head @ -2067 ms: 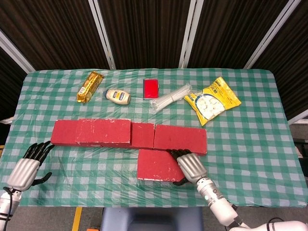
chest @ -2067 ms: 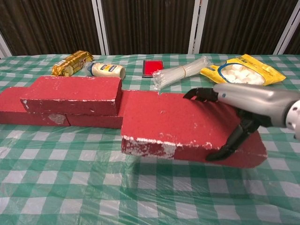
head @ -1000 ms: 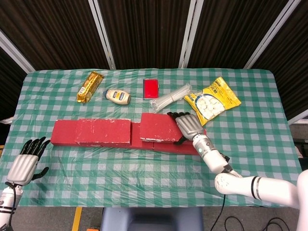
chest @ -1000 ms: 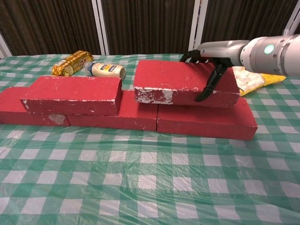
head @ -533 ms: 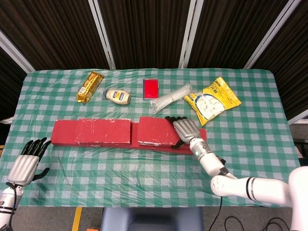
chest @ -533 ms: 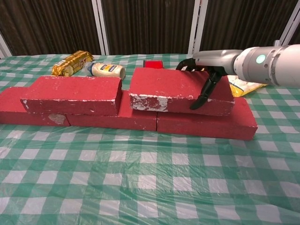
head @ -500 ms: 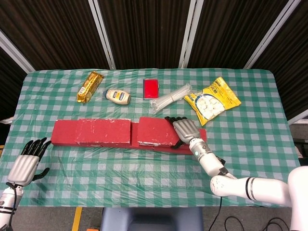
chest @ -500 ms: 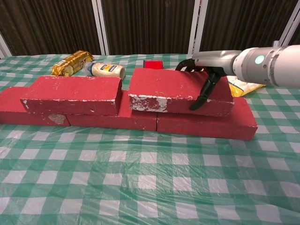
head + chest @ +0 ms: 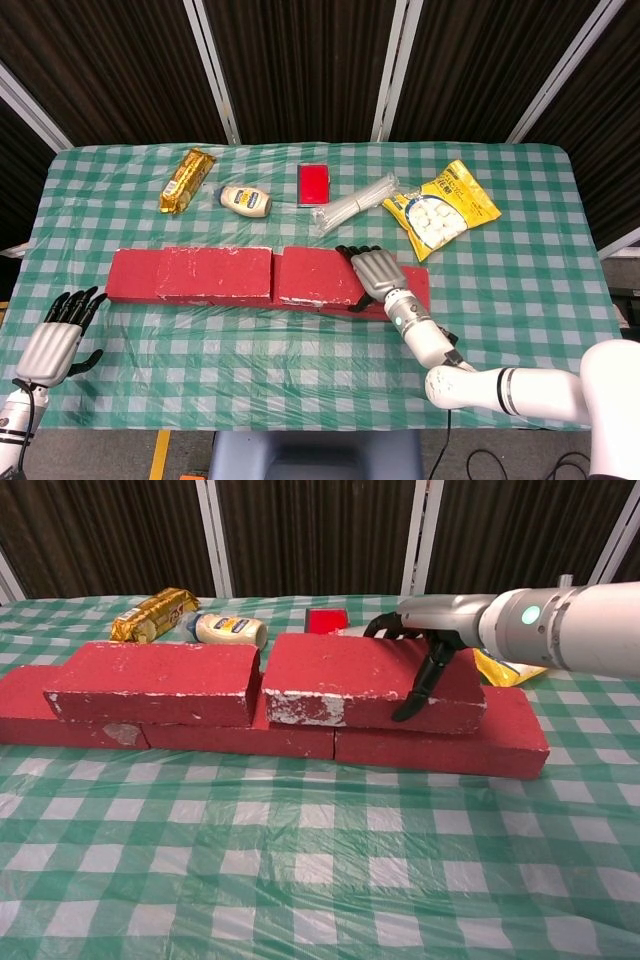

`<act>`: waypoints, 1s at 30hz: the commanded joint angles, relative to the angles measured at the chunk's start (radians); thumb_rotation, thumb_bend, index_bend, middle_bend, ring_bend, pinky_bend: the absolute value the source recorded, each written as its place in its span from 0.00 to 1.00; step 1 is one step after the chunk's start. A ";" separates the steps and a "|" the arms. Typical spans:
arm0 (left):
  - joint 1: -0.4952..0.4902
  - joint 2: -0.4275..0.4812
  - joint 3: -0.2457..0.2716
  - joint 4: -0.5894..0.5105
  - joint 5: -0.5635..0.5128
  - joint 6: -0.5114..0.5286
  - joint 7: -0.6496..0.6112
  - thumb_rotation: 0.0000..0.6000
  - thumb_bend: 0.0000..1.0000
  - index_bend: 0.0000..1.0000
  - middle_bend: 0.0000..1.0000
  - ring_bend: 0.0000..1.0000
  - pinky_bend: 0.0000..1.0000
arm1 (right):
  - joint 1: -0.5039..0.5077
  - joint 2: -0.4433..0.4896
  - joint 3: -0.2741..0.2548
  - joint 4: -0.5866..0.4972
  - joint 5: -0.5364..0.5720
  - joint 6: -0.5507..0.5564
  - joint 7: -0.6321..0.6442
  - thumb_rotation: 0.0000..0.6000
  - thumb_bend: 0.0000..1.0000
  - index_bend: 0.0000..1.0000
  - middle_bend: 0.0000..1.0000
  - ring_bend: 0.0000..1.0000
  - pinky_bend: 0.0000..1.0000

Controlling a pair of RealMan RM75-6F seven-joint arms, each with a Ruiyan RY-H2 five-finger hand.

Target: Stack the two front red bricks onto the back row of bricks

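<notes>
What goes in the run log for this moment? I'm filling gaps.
right hand grips second top brick on back row | left top brick placed | left hand open

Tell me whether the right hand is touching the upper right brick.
Touching. The chest view shows the right hand gripping the upper right brick: fingers over its back edge, thumb pressed against its front face.

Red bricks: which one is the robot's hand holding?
The top-right brick, stacked on the back row beside the other top brick. The right hand grips its right end; no hand touches the others.
</notes>
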 commanded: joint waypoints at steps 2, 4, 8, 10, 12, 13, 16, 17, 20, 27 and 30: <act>0.000 0.001 0.001 -0.003 0.000 -0.002 0.002 1.00 0.29 0.00 0.00 0.00 0.01 | 0.018 -0.018 0.000 0.008 0.033 0.002 -0.010 1.00 0.11 0.39 0.39 0.42 0.50; 0.000 0.002 0.000 -0.003 -0.001 -0.003 0.001 1.00 0.29 0.00 0.00 0.00 0.01 | 0.025 -0.023 -0.001 0.009 0.048 0.008 -0.017 1.00 0.11 0.38 0.39 0.42 0.50; -0.001 0.004 0.000 -0.003 -0.002 -0.006 -0.001 1.00 0.29 0.00 0.00 0.00 0.01 | 0.034 -0.029 -0.007 0.010 0.064 0.020 -0.030 1.00 0.11 0.33 0.39 0.38 0.49; -0.001 0.005 0.000 -0.003 -0.002 -0.007 -0.002 1.00 0.29 0.00 0.00 0.00 0.01 | 0.037 -0.031 -0.007 0.010 0.072 0.024 -0.032 1.00 0.11 0.29 0.36 0.34 0.46; -0.001 0.005 0.000 -0.003 -0.003 -0.007 -0.002 1.00 0.29 0.00 0.00 0.00 0.01 | 0.039 -0.033 -0.007 0.011 0.074 0.026 -0.031 1.00 0.11 0.26 0.34 0.31 0.44; -0.001 0.005 0.000 -0.004 -0.003 -0.007 -0.003 1.00 0.29 0.00 0.00 0.00 0.01 | 0.040 -0.034 -0.007 0.011 0.076 0.025 -0.030 1.00 0.11 0.25 0.33 0.30 0.44; -0.001 0.005 0.000 -0.004 -0.001 -0.007 -0.004 1.00 0.29 0.00 0.00 0.00 0.01 | 0.042 -0.037 -0.007 0.013 0.078 0.023 -0.027 1.00 0.11 0.16 0.27 0.26 0.41; -0.001 0.004 0.000 -0.004 0.000 -0.007 -0.005 1.00 0.29 0.00 0.00 0.00 0.01 | 0.042 -0.038 -0.007 0.014 0.078 0.023 -0.026 1.00 0.11 0.15 0.26 0.25 0.41; -0.002 0.004 0.001 -0.003 0.002 -0.008 -0.007 1.00 0.29 0.00 0.00 0.00 0.01 | 0.044 -0.043 -0.008 0.018 0.076 0.023 -0.023 1.00 0.11 0.09 0.22 0.22 0.40; -0.002 0.005 0.000 -0.002 0.000 -0.009 -0.010 1.00 0.29 0.00 0.00 0.00 0.01 | 0.047 -0.043 -0.010 0.018 0.078 0.028 -0.023 1.00 0.11 0.00 0.14 0.15 0.37; -0.002 0.005 0.000 -0.001 0.000 -0.009 -0.012 1.00 0.29 0.00 0.00 0.00 0.01 | 0.049 -0.043 -0.013 0.018 0.084 0.029 -0.027 1.00 0.11 0.00 0.12 0.13 0.35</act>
